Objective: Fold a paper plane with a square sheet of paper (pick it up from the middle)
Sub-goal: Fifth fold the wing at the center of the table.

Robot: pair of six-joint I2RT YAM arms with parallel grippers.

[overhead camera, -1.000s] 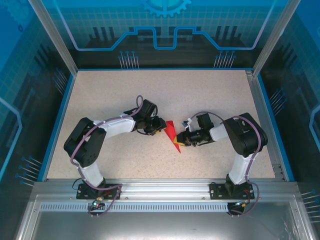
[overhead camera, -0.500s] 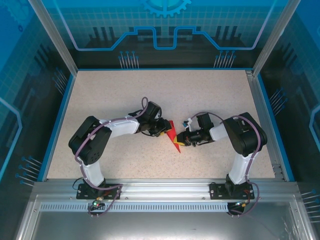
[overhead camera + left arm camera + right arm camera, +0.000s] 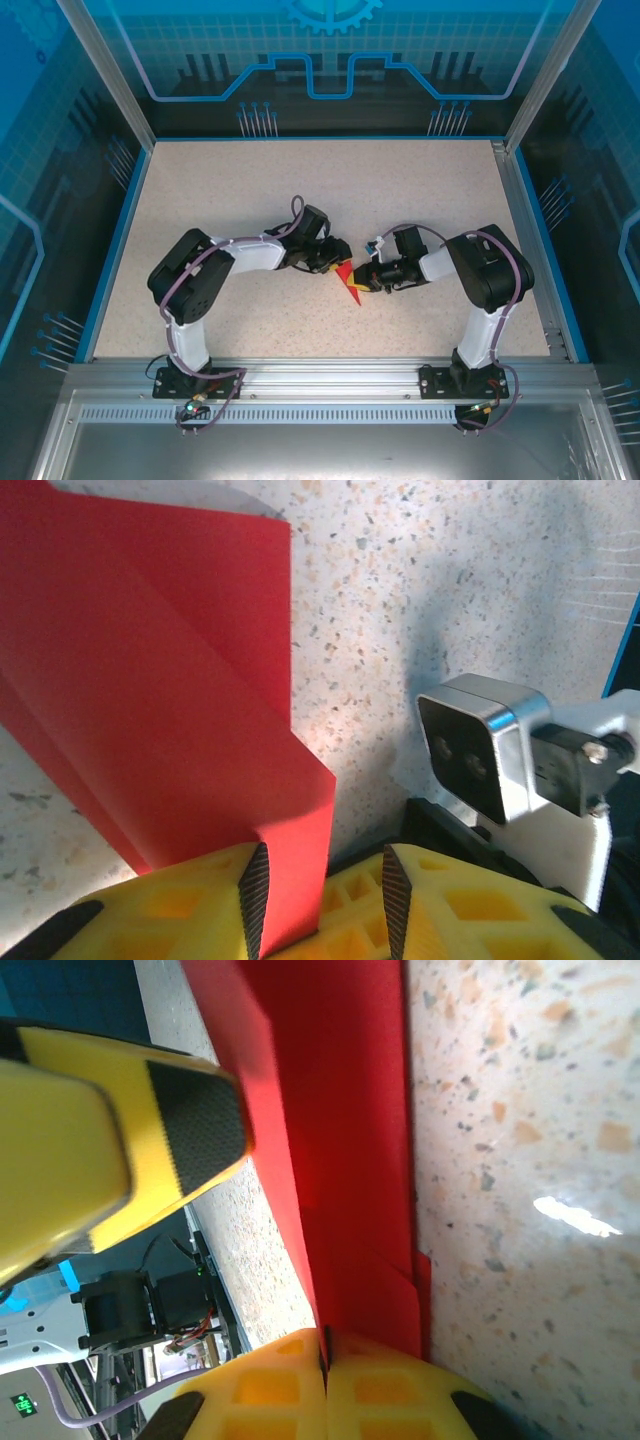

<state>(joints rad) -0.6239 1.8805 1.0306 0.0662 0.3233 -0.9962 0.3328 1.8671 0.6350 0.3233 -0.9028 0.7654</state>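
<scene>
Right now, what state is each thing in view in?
sheet of paper: folded over in layers, creased.
right gripper: shut, pinching one end of the sheet.
left gripper: partly open, the sheet's edge between its pads, against one pad.

paper [image 3: 150,680]: bright red, plain
table [image 3: 420,190]: beige, with dark and orange speckles
fingers [image 3: 470,910]: yellow, with black ribbed pads
arms [image 3: 250,255]: white and black
cables [image 3: 512,252]: purple
walls [image 3: 330,50]: blue, with lighter line pattern

Left hand [image 3: 336,263] farther right, now over more of the red paper [image 3: 352,286].
</scene>
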